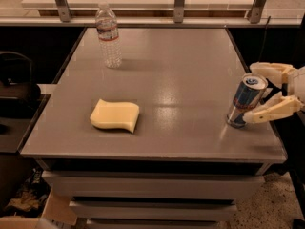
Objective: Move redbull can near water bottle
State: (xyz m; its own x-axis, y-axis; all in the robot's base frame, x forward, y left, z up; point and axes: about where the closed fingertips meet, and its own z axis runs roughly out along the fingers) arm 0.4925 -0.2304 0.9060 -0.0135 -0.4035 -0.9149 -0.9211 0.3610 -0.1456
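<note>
The redbull can (244,102), blue and silver with a silver top, stands near the right edge of the grey table (181,56), upright. My gripper (251,93) reaches in from the right and is open, with one cream finger behind the can's top and the other in front of its lower part. The water bottle (108,35), clear with a white cap and a red-and-white label, stands upright at the far left of the table, well away from the can.
A yellow sponge (115,115) lies at the front left of the table. A railing with metal posts (178,4) runs behind the far edge. A dark chair (16,80) is to the left, and cardboard (45,211) lies on the floor.
</note>
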